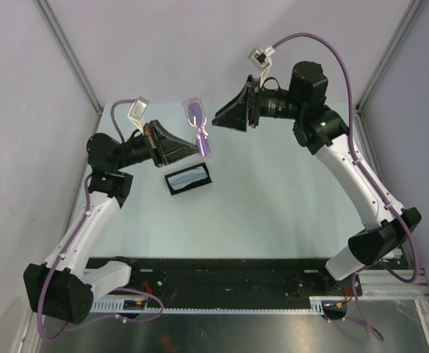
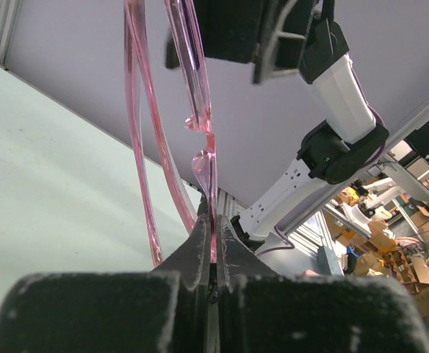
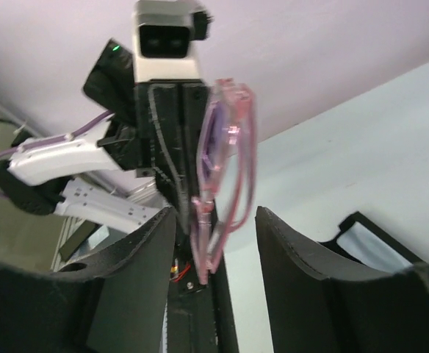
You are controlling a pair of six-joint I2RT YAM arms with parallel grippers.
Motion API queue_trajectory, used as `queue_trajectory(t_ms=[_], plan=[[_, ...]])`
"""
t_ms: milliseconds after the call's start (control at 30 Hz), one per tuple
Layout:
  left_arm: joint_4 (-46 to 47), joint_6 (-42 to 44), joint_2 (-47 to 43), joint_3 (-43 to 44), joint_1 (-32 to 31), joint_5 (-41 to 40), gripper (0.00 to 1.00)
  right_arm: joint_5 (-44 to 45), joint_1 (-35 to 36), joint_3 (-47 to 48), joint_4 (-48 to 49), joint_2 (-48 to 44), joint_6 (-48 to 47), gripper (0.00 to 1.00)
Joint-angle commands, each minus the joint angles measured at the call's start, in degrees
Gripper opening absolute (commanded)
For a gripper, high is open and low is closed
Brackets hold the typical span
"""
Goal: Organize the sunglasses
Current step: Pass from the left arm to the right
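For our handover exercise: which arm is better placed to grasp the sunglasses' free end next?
Right, probably: its gripper is open and faces the sunglasses, while the left gripper is shut on their other end.

text: none readable | labels, brands: none readable | numbers, signs: none readable | cardboard boxes (image 2: 419, 273) in the left wrist background: any print too small and blurred to make out
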Motion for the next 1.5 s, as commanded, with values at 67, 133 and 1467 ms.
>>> queue_trajectory(t_ms=[67,133,1467], plan=[[0.9,1.26,-0.03,2.89,0.45,-0.76,0.0,-4.85,3.9,0.96,4.0,0.46,1.58,0.52],[0.81,1.26,-0.03,2.89,0.45,-0.94,0.0,-4.5,4.16,1.31,4.17,0.9,2.2,0.52],[0.02,2.05,1.55,2.19,2.46,-1.55,0.53,-0.2,3.99,1.41,6.37,4.51,5.63,0.0]])
